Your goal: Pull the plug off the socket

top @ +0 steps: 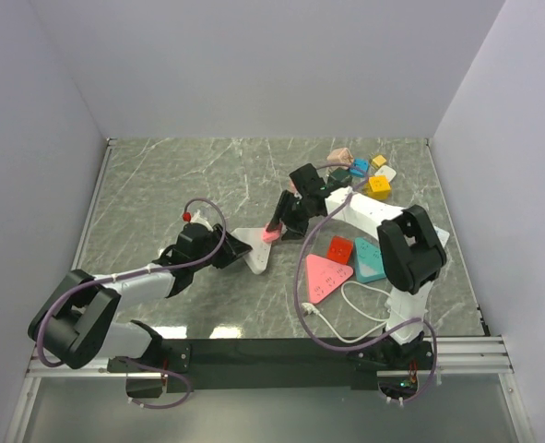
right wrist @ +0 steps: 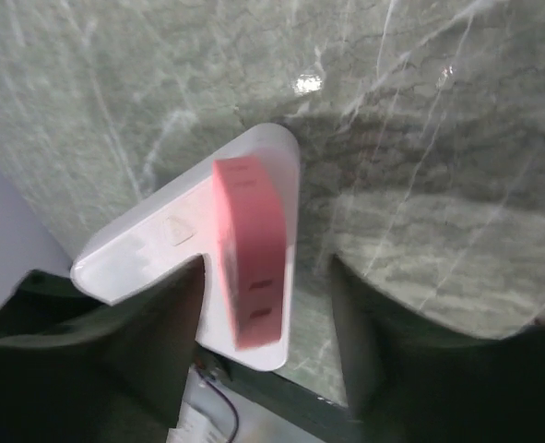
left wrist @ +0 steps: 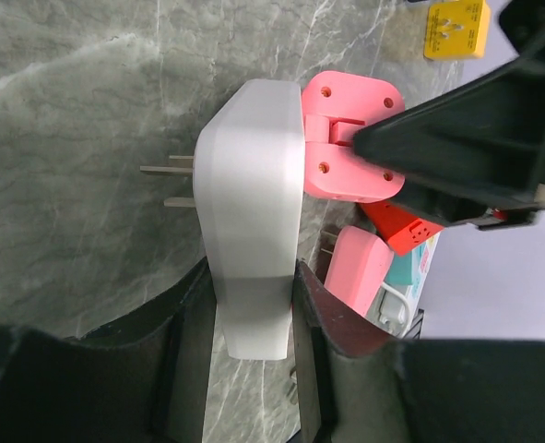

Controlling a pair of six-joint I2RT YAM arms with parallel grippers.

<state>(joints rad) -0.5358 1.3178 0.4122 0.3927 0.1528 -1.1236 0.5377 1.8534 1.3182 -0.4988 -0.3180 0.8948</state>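
Note:
The socket is a white, three-armed adapter (top: 254,249) held up above mid-table, with a pink plug (top: 271,234) stuck in its far arm. My left gripper (top: 236,250) is shut on the socket's near arm (left wrist: 251,212), both fingers pressed against its sides, with two metal prongs (left wrist: 168,185) sticking out to the left. The pink plug (left wrist: 350,138) sits at the socket's far end. My right gripper (right wrist: 267,305) straddles the pink plug (right wrist: 251,254). Its left finger lies against the white body (right wrist: 152,245), while a gap still shows between the plug and the right finger.
To the right lie a pink triangular power strip (top: 326,278), a teal strip (top: 369,259), a red block (top: 340,247) and a coiled white cable (top: 364,309). A long white strip (top: 380,213) and several coloured adapters, one of them yellow (top: 379,186), sit at the back right.

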